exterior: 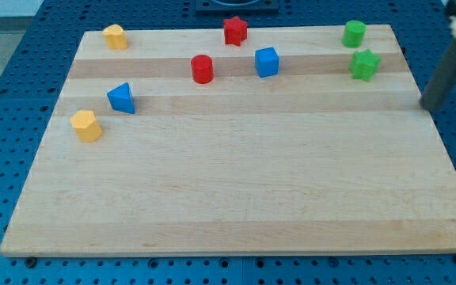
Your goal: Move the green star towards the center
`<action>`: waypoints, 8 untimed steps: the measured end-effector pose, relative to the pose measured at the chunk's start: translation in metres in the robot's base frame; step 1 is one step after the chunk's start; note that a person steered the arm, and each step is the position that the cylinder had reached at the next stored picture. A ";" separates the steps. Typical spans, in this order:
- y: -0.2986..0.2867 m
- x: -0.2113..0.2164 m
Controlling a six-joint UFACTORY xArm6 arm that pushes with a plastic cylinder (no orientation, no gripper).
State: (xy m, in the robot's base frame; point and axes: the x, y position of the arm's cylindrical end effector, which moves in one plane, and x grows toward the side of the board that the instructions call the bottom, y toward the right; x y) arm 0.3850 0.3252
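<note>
You have no hand on this arm to open or close, only a dark rod whose lower end, my tip (428, 105), sits at the far right of the scene, at the right edge of the surface (236, 198) and holding nothing. It touches no block; the green star (364, 65) lies just to its left and a little farther back, with a clear gap between them. Reading the surface from left to right, you first meet a yellow block (86, 125) near the left edge, its shape hard to make out, and a second yellow block (115, 36) at the far left corner. Just right of the nearer yellow one stands a blue triangular block (121, 98). Farther right comes a red cylinder (202, 69), then a red star (235, 31) at the far edge, then a blue block (267, 62) that looks cube-like. Well to the right again you find a green cylinder (354, 33) near the far right corner, with the green star just nearer than it, close to the right edge and well apart from the middle. The surface is a pale wooden board of joined planks, lying on a blue perforated base (6, 119) that shows on every side.
</note>
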 end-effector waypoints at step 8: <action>-0.136 -0.072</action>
